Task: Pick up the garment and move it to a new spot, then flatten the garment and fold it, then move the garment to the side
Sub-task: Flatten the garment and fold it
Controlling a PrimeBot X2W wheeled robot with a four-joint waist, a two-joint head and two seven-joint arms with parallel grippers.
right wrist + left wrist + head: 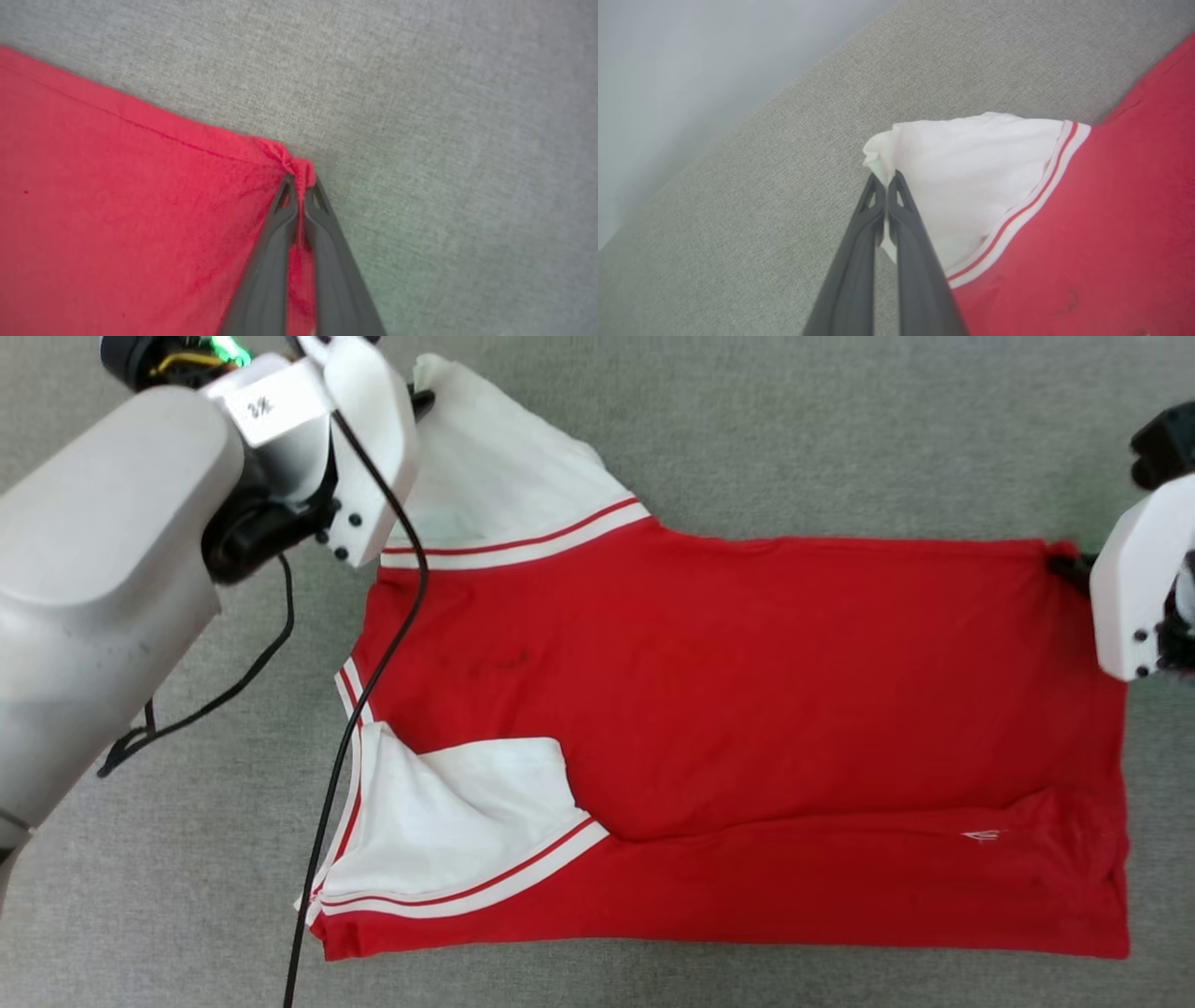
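garment (747,709): lies spread on the grey surface (840,429), near edge folded over | left gripper (886,179): jaws clamped together on garment's white sleeve (971,177) tip | right gripper (301,179): jaws pinched closed on garment's red hem corner (299,165)

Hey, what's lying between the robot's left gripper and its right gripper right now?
The garment, spread out: the left gripper pinches its white sleeve, the right gripper a red corner. The head view shows the whole stretch.
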